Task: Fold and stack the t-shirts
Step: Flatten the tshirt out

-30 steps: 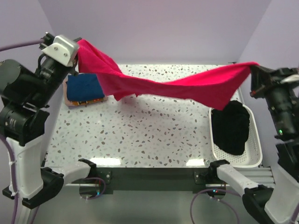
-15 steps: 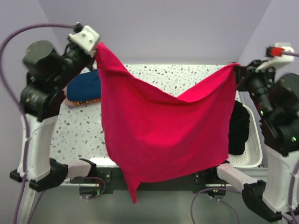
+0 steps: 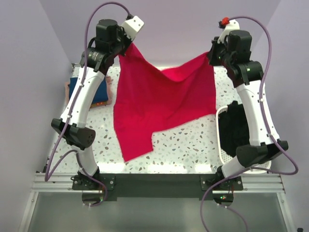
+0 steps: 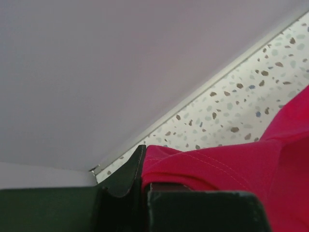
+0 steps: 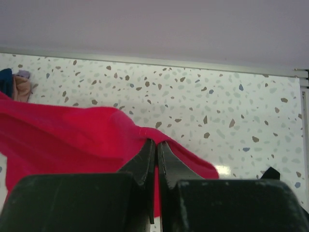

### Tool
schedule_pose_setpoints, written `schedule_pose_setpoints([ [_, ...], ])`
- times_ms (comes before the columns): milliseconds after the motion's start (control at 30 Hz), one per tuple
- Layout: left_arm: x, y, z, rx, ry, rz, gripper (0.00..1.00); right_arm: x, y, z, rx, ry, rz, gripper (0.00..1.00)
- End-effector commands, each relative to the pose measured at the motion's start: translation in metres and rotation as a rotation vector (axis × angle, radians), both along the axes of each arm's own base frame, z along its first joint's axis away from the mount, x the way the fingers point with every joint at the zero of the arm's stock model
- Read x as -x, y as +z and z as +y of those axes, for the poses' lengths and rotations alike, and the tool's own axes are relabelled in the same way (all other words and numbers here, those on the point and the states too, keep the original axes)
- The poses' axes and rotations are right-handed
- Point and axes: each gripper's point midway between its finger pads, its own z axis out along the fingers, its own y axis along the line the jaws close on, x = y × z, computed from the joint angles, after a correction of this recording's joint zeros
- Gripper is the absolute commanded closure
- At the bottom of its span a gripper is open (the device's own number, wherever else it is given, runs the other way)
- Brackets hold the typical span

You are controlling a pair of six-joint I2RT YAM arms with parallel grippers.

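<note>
Two pincers on one shirt: left pincer (image 3: pixel 125 47) and right pincer (image 3: pixel 210 56) are each clamped shut on a top corner of the red t-shirt (image 3: pixel 159 104). They hold it up over the far side of the counter (image 3: pixel 188 145). Its top edge sags between them, and the lower part looks to lie on the counter, one flap trailing toward the near edge

Handling, as I judge it: light, soft and limp, with no stiffness, so it droops, wrinkles and takes whatever shape it lands in. Not fragile and not slick, though a thin edge could creep out of a pinch under a tug. Best hold is the stitched edge at the corners, well apart, so it spreads flat; a grab mid-cloth would bunch it

Navy t-shirt (image 3: pixel 99 91) sits folded far left, near the red one. Black t-shirts (image 3: pixel 232 130) are in the white basket (image 3: pixel 223 155) at right

Versus a second ago: then the arms were high and wide, with the shirt a twisted band across. Half a second ago it hung as a full sheet near the front, hem past the near edge. Now both arms reach lower and farther back, the pincers are closer together, and the shirt is carried back and partly laid down. Both grips unchanged
</note>
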Motion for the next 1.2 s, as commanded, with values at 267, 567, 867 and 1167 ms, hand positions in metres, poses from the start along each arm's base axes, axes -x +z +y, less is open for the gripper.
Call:
schedule_pose_setpoints([
  [267, 0.087, 0.234, 0.045, 0.077, 0.023, -0.737, 1.00, 0.025, 0.131, -0.008, -0.079, 0.012, -0.354, 1.00],
  [567, 0.135, 0.028, 0.027, 0.155, -0.077, -0.214, 1.00, 0.067, -0.013, -0.026, 0.034, -0.007, -0.124, 1.00],
  [867, 0.197, -0.203, 0.002, 0.130, -0.029, 0.407, 1.00, 0.113, -0.149, -0.020, -0.012, 0.020, 0.166, 1.00],
  [1167, 0.204, -0.132, 0.045, 0.215, 0.173, 0.209, 1.00, 0.153, -0.090, -0.022, -0.080, 0.027, 0.059, 1.00],
])
